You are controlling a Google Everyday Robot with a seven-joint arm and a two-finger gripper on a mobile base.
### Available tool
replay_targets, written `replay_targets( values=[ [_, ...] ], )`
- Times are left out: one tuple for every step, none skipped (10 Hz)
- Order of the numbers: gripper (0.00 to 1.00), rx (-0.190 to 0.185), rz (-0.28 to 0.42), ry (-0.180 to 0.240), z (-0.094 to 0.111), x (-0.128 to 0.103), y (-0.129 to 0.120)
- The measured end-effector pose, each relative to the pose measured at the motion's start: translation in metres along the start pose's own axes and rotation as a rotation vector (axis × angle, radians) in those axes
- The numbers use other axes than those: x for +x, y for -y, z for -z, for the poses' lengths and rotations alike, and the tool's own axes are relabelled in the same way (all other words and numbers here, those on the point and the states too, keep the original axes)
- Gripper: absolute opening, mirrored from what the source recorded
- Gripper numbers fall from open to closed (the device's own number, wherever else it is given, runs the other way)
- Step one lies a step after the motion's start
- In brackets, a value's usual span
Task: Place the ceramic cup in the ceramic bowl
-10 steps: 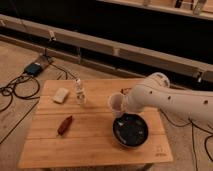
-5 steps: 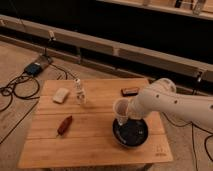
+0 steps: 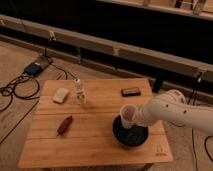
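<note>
Camera view: seen from above, a wooden table (image 3: 95,145) with the white arm (image 3: 175,112) reaching in from the right. Gripper (image 3: 134,118) closed tight on the ceramic cup (image 3: 127,116), held tilted just above the left part of the ceramic bowl (image 3: 131,136), not resting inside it. Bowl standing near the right front corner of the table. Further left, a clear bottle (image 3: 79,91) upright, a pale sponge (image 3: 61,95) beside it, a reddish-brown object (image 3: 64,125) lying nearer the front. Near the back edge, a dark flat rectangle (image 3: 131,91).
</note>
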Motion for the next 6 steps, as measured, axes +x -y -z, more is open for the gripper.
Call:
replay_targets(
  values=[
    [0.0, -0.006, -0.007, -0.001, -0.005, -0.002, 0.003],
    [0.0, -0.014, -0.01, -0.006, -0.013, -0.004, 0.006],
    [0.03, -0.019, -0.007, -0.013, -0.021, -0.005, 0.008],
    [0.11, -0.022, -0.002, -0.022, -0.027, -0.005, 0.009],
    [0.22, -0.023, 0.003, -0.033, -0.032, -0.004, 0.011],
    [0.34, -0.021, 0.007, -0.046, -0.038, -0.002, 0.014]
  ],
)
